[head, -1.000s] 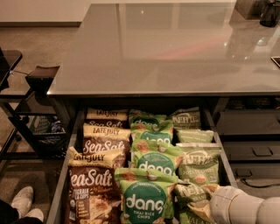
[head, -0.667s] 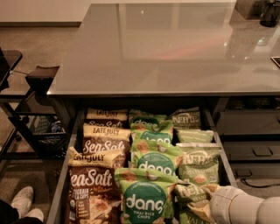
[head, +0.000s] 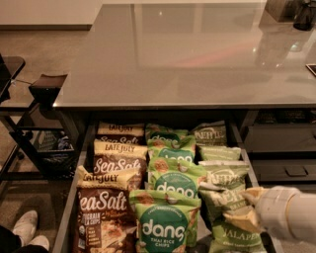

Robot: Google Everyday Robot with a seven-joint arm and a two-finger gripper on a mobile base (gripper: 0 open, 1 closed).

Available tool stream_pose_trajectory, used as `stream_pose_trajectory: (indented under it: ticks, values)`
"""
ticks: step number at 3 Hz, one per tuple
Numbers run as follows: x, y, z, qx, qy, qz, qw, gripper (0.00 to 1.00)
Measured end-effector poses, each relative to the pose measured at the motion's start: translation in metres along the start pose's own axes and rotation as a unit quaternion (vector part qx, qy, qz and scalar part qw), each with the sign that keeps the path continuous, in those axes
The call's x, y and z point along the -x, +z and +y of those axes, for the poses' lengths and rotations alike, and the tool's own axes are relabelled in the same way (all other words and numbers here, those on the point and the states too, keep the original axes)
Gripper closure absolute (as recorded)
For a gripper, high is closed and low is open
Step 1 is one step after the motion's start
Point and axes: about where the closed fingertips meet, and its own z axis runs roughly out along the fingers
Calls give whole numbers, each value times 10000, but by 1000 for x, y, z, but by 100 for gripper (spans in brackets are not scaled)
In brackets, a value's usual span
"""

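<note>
An open drawer (head: 68, 217) under a grey counter holds rows of snack bags. Brown Late July sea salt bags (head: 104, 217) fill the left column. Green Dang rice chip bags (head: 163, 228) fill the middle one, and green kettle chip bags (head: 219, 180) the right. My white arm (head: 289, 215) comes in from the lower right. My gripper (head: 247, 210) is at the front of the right column, against the top of the front jalapeño bag (head: 232, 236). The bag is held and being lifted.
The grey countertop (head: 197, 54) spreads above the drawer, with dark objects (head: 301, 15) at its far right corner. A black chair frame (head: 44, 89) stands left of the drawer. A person's white shoes (head: 27, 230) are at the lower left. Shut drawers (head: 284, 170) lie to the right.
My arm has risen a little and drawn slightly to the right over the front jalapeño bag. The bag has moved up with it.
</note>
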Motion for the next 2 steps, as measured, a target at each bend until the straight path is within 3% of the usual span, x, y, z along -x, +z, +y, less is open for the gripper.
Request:
stream_pose_trajectory:
  ticks: [1, 2]
  values:
    - [37, -37, -26, 225, -140, -359, 9990, 100]
    - [65, -62, -42, 657, -286, -652, 9953, 100]
